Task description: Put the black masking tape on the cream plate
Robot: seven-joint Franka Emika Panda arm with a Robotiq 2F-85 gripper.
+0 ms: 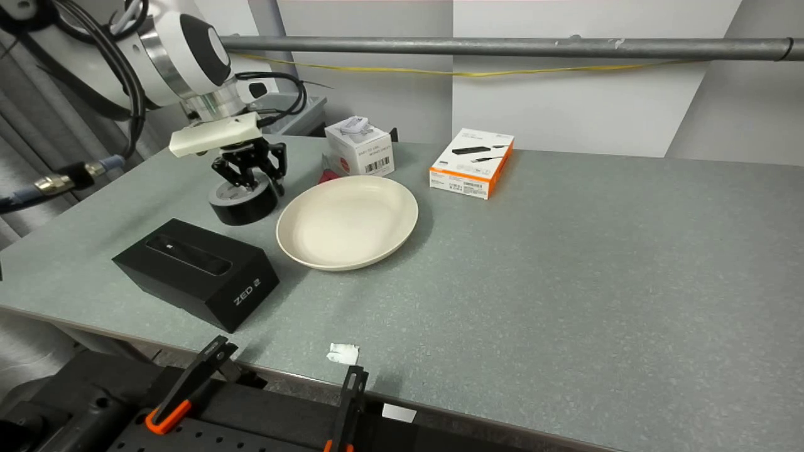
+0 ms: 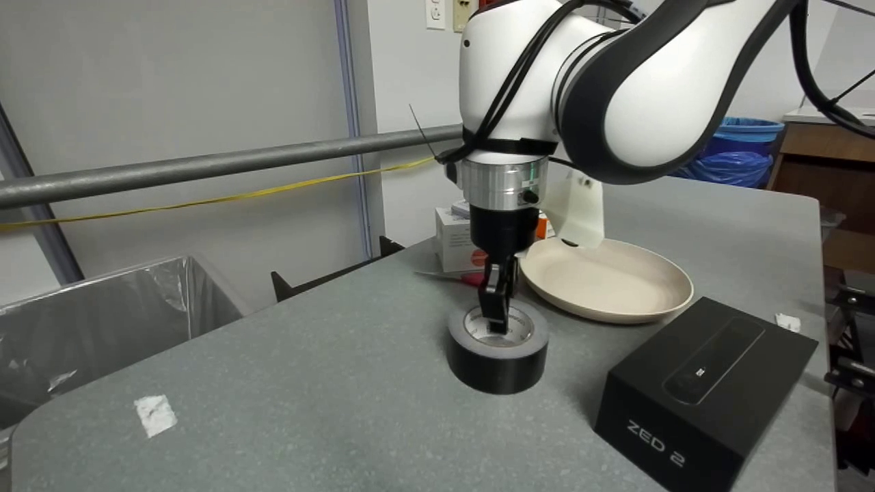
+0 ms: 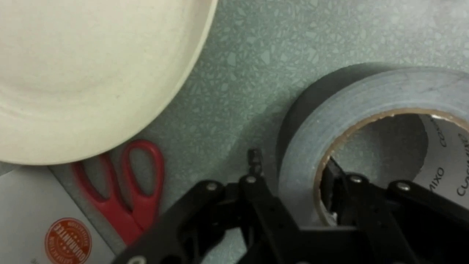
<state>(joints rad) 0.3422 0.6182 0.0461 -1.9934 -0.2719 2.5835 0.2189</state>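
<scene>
Gripper (image 3: 291, 168), black and two-fingered, stands spread over the wall of the black ring-shaped masking tape (image 2: 497, 372), one finger inside the core, one outside. Tape rests on grey speckled tabletop (image 1: 565, 282), an open strip away from the rim of the round cream plate (image 1: 347, 223).

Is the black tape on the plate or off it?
Off: in both exterior views the black tape is beside the cream plate; the wrist view shows tabletop between them.
</scene>
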